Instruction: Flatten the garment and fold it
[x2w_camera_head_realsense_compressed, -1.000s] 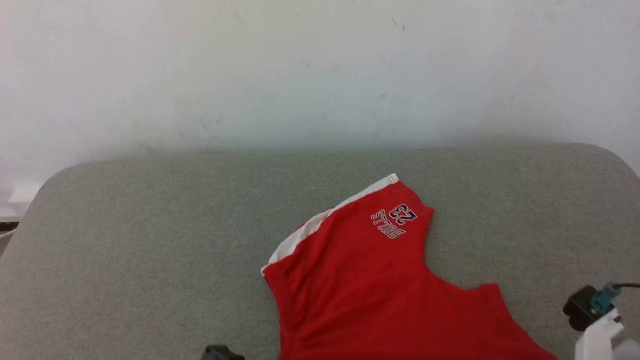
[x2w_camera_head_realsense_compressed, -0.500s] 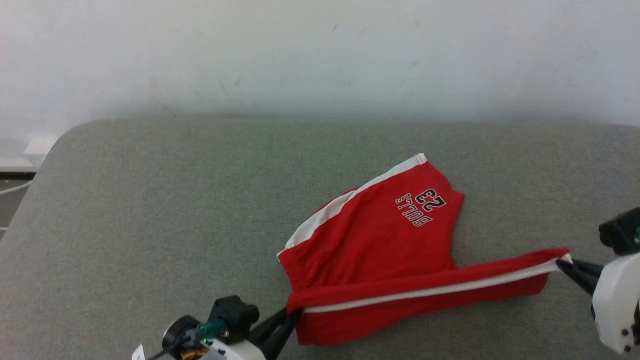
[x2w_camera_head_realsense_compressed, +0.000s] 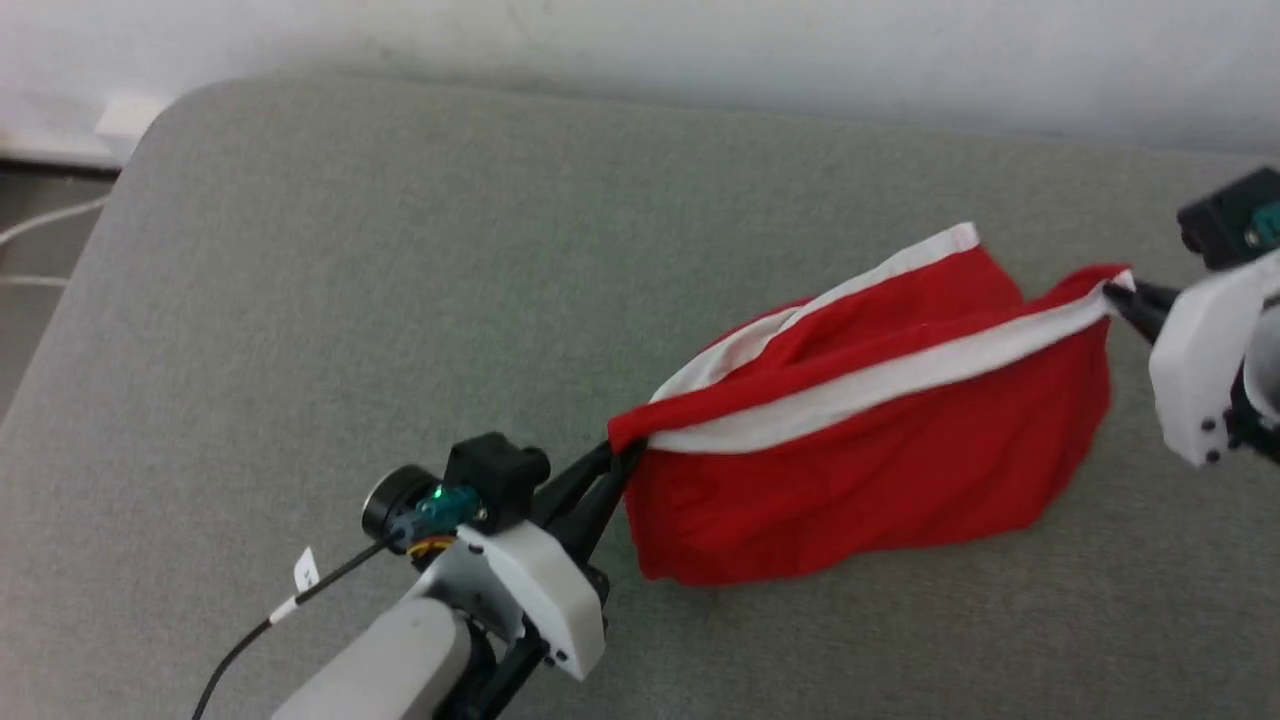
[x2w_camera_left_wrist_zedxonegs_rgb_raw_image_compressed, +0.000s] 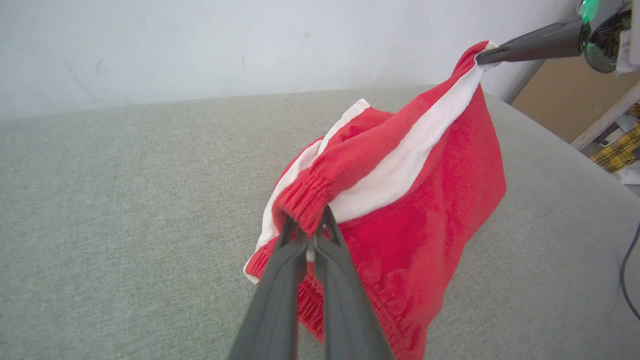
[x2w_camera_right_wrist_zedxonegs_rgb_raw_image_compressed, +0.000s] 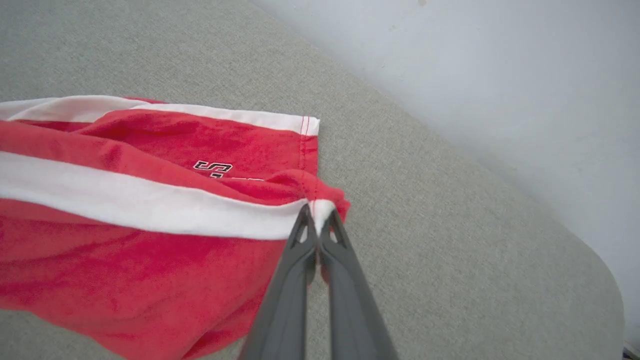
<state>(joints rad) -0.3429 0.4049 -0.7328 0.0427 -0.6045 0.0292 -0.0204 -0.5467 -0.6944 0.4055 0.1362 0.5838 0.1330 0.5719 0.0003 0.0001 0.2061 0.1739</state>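
Note:
The red shorts (x2w_camera_head_realsense_compressed: 880, 470) with white side stripes hang stretched between my two grippers above the grey cushioned surface (x2w_camera_head_realsense_compressed: 400, 250). My left gripper (x2w_camera_head_realsense_compressed: 625, 455) is shut on the gathered waistband end (x2w_camera_left_wrist_zedxonegs_rgb_raw_image_compressed: 310, 200). My right gripper (x2w_camera_head_realsense_compressed: 1112, 292) is shut on the white-trimmed hem corner (x2w_camera_right_wrist_zedxonegs_rgb_raw_image_compressed: 320, 207). The lifted leg drapes down as a red panel and its lower edge touches the surface. The other leg lies behind it, with its white hem (x2w_camera_right_wrist_zedxonegs_rgb_raw_image_compressed: 305, 125) and part of the black-white lettering (x2w_camera_right_wrist_zedxonegs_rgb_raw_image_compressed: 212, 166) showing. In the left wrist view the right gripper's fingers (x2w_camera_left_wrist_zedxonegs_rgb_raw_image_compressed: 530, 42) hold the far corner.
A pale wall (x2w_camera_head_realsense_compressed: 800, 50) runs along the far edge of the surface. The surface's rounded left corner (x2w_camera_head_realsense_compressed: 170, 110) drops to a floor with white cables (x2w_camera_head_realsense_compressed: 40, 225). In the left wrist view a wooden frame and yellow plaid cloth (x2w_camera_left_wrist_zedxonegs_rgb_raw_image_compressed: 617, 150) lie past the right edge.
Both grippers have lifted the near leg's edge higher and carried it away from me over the other leg, covering most of the lettering. The head camera has tilted down.

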